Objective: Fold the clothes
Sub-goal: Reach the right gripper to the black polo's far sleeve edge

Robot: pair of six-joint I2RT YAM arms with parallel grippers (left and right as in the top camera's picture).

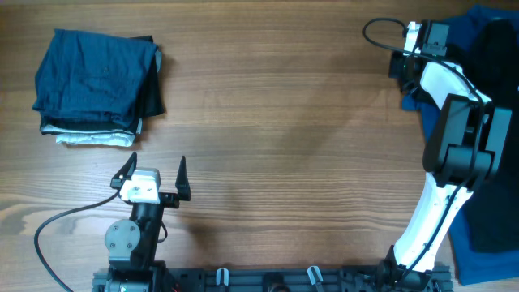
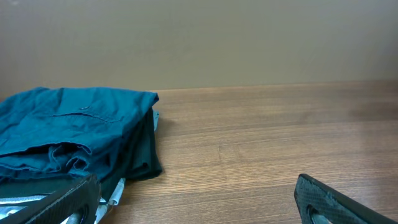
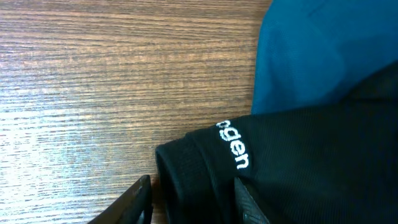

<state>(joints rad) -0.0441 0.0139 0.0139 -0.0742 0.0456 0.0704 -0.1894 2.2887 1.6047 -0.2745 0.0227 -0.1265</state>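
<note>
A black shirt (image 3: 298, 162) with white lettering on its hem lies on a bright blue garment (image 3: 311, 56) at the table's far right; both show in the overhead view, the black shirt (image 1: 496, 57) over the blue one (image 1: 478, 16). My right gripper (image 1: 403, 65) is at the pile's left edge. In the right wrist view its fingers (image 3: 196, 202) are closing, one on each side of the black shirt's rolled edge, which rests on the table. My left gripper (image 1: 154, 172) is open and empty near the front edge, as the left wrist view (image 2: 196, 199) shows.
A folded stack of clothes (image 1: 97, 85), dark teal on top with black and white layers below, sits at the back left; it also shows in the left wrist view (image 2: 74, 130). Bare wooden table (image 1: 284, 122) lies between the arms. A black cable (image 1: 57, 227) runs by the left arm's base.
</note>
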